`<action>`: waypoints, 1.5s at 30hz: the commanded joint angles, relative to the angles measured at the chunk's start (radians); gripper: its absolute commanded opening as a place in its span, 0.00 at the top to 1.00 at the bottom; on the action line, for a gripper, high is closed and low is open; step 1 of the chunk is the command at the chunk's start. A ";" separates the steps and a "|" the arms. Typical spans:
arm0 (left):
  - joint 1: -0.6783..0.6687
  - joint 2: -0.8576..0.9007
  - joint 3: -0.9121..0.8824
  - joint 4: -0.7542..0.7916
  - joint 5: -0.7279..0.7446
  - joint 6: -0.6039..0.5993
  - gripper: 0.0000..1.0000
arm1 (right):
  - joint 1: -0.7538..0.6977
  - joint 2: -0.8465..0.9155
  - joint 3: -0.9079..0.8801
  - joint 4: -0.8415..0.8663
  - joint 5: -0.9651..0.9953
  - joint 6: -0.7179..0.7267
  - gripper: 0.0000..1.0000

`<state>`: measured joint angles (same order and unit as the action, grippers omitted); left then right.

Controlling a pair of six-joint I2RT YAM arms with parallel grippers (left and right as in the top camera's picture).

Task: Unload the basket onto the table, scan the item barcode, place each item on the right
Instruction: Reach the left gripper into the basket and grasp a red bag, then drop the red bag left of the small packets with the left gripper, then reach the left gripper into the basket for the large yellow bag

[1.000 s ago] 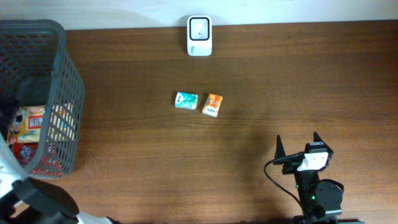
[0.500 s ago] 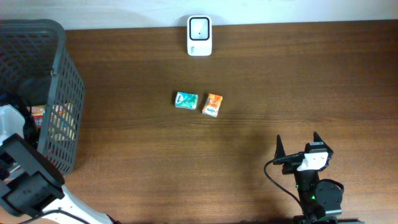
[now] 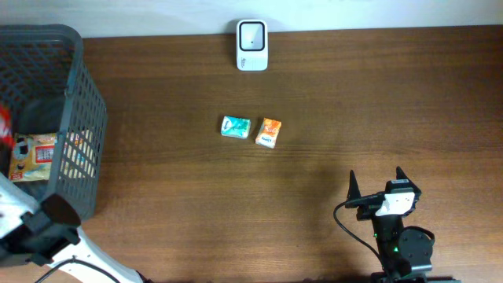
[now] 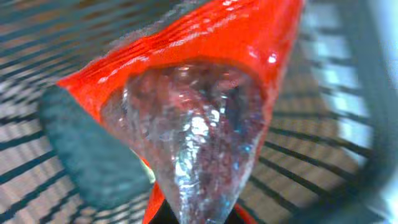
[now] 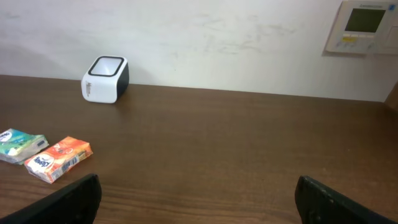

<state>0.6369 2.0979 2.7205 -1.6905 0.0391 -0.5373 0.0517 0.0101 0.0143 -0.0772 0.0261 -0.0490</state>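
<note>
A red packet (image 4: pixel 205 74) with a clear crinkled window fills the left wrist view, pinched at its lower end by my left gripper (image 4: pixel 199 214), which is shut on it. Basket mesh (image 4: pixel 311 155) shows behind it. From overhead only a red sliver of the packet (image 3: pixel 4 122) shows at the left edge, over the grey basket (image 3: pixel 82 94). The white scanner (image 3: pixel 252 45) stands at the table's far edge, also the scanner (image 5: pixel 106 79) in the right wrist view. My right gripper (image 3: pixel 376 185) rests open near the front right, nothing between its fingers.
A green packet (image 3: pixel 235 126) and an orange packet (image 3: pixel 269 132) lie side by side mid-table, in front of the scanner. More packets (image 3: pixel 35 157) lie in the basket. A wall panel (image 5: pixel 364 25) hangs behind the table.
The left gripper has shut on the red packet inside the basket and risen with it toward the left edge of the overhead view. The right arm has not moved.
</note>
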 commanded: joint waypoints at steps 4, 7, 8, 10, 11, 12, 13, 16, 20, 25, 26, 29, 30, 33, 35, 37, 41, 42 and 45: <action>-0.452 -0.120 0.099 0.003 0.315 0.303 1.00 | -0.006 -0.006 -0.009 -0.003 0.005 0.002 0.01; -0.722 -0.118 -0.038 0.003 0.227 0.352 1.00 | -0.006 -0.006 -0.009 -0.003 0.005 0.002 0.02; -0.830 -0.118 -0.148 0.010 0.106 0.347 1.00 | -0.006 -0.006 -0.009 -0.003 0.005 0.002 0.02; -0.949 -0.118 -0.357 0.076 -0.117 0.228 1.00 | -0.006 -0.006 -0.009 -0.003 0.005 0.002 0.02; -0.991 -0.118 -0.475 0.130 -0.198 0.186 1.00 | -0.006 -0.006 -0.009 -0.003 0.005 0.002 0.02; -1.014 -0.118 -0.562 0.175 -0.217 0.182 1.00 | -0.006 -0.006 -0.009 -0.003 0.005 0.002 0.02; -1.032 -0.118 -0.666 0.242 -0.220 0.183 1.00 | -0.006 -0.006 -0.009 -0.003 0.005 0.002 0.01; -1.037 -0.118 -0.975 0.561 -0.337 0.182 0.91 | -0.006 -0.006 -0.009 -0.003 0.005 0.002 0.02; -1.038 -0.118 -1.250 0.869 -0.203 0.182 0.77 | -0.006 -0.006 -0.009 -0.003 0.005 0.002 0.02; -1.038 -0.118 -1.315 0.999 0.001 0.187 0.74 | -0.006 -0.006 -0.009 -0.003 0.005 0.002 0.02; -1.038 -0.122 -1.298 0.998 0.141 0.331 1.00 | -0.006 -0.006 -0.009 -0.003 0.005 0.002 0.02; -1.035 -0.224 -1.158 0.915 0.243 0.440 0.99 | -0.006 -0.006 -0.009 -0.003 0.005 0.002 0.01; -1.035 -0.267 -1.114 0.900 0.243 0.467 0.97 | -0.006 -0.006 -0.009 -0.003 0.005 0.002 0.02; -1.027 -0.407 -0.993 0.896 0.064 0.535 0.73 | -0.006 -0.006 -0.009 -0.003 0.005 0.002 0.01; -0.990 -0.492 -0.904 0.898 -0.244 0.534 0.25 | -0.006 -0.006 -0.009 -0.003 0.005 0.002 0.02; -0.880 -0.554 -0.840 0.927 -0.479 0.468 0.01 | -0.006 -0.006 -0.009 -0.003 0.005 0.002 0.02; -0.441 -0.570 -0.829 0.858 -0.387 0.165 0.01 | -0.006 -0.006 -0.009 -0.003 0.005 0.002 0.02; -0.328 -0.556 -0.830 0.825 -0.278 0.136 0.01 | -0.006 -0.006 -0.009 -0.003 0.005 0.002 0.02; -0.135 -0.485 -0.835 0.734 -0.164 0.130 0.01 | -0.006 -0.006 -0.009 -0.003 0.005 0.001 0.02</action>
<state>0.3969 1.5509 1.8862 -0.8864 -0.2478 -0.3477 0.0517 0.0101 0.0147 -0.0772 0.0261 -0.0490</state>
